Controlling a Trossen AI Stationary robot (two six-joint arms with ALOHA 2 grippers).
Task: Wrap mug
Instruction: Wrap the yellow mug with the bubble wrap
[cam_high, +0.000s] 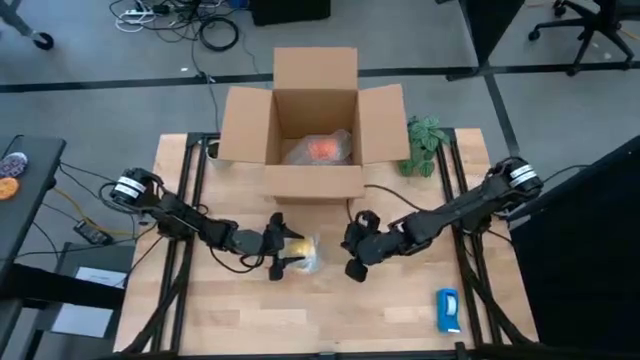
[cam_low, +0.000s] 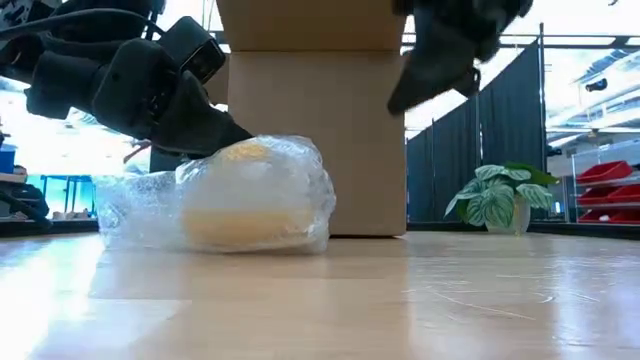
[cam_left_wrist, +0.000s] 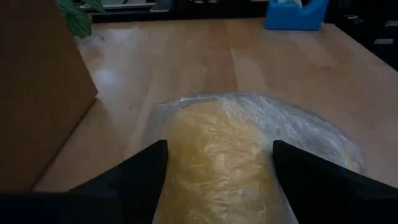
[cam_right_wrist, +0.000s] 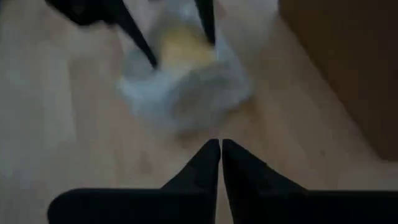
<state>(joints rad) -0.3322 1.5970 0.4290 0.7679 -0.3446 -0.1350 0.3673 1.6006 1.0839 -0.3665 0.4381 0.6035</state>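
From overhead, I see the wrapped mug (cam_high: 300, 254) lying on the desk (cam_high: 250, 320) just at 6 o'clock of the cardboard box (cam_high: 315, 130), whose open top shows another orange thing in plastic. My left gripper (cam_high: 281, 256) sits at the bundle's 9 o'clock side with its jaws released and spread around it; my right gripper (cam_high: 354, 258) hangs near its 3 o'clock side, apart from it.

At desk level, the bubble wrap (cam_low: 215, 200) is loose and crinkly over a pale yellowish body, and the left gripper (cam_low: 205, 125) bears down on its top at about 11 o'clock. I judge the bundle light, the film soft and slippery, the mug inside stiff and breakable; I would take hold across the rounded body, not the slack film.

Through the left wrist camera, the mug (cam_left_wrist: 217, 162) lies between the parted jaws, whether touching I cannot tell.

Through the right wrist camera, my jaws are clenched on nothing, with the bundle (cam_right_wrist: 183, 68) well ahead of them.
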